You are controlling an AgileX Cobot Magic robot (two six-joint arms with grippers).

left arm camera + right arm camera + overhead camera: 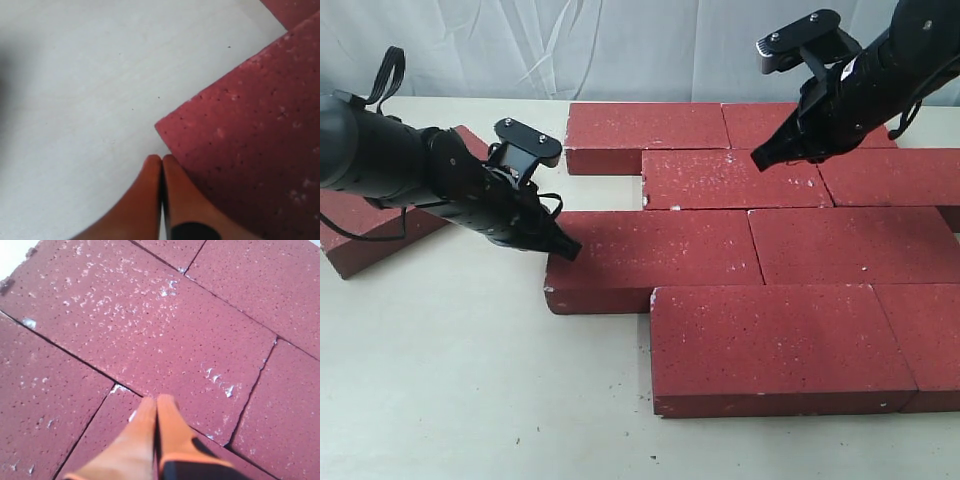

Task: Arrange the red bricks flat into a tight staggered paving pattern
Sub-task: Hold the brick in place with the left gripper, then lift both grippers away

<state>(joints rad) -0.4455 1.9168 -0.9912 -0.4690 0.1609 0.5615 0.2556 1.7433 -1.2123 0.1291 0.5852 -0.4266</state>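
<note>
In the exterior view, the red bricks (752, 250) lie flat on a pale table (450, 390), filling its middle and right side in 4 staggered rows with their long sides running left to right. At least 8 can be counted, packed edge to edge, and each row is offset from the next. 1 more brick, the loose brick (365, 235), lies well apart at the left edge, turned at an angle and partly hidden under the left arm. The left gripper (567, 249) points down at the far left corner of the third row's left-hand brick, and its jaws look pressed together. The right gripper (761, 159) comes in from the far right and hangs over the second row's left-hand brick, its tip narrowed to a point. A wrinkled pale backdrop (620, 45) stands behind the table. In the left wrist view, the 2 fingers (150, 185) are closed against each other with nothing between them. Their tips sit near a brick's corner (250, 145), over the brick's top. I cannot tell whether they touch the brick. In the right wrist view, the fingers (142, 425) are likewise pressed together and hold nothing. They are poised above a seam where several bricks (150, 325) meet tightly, the surfaces grainy with white specks.
</note>
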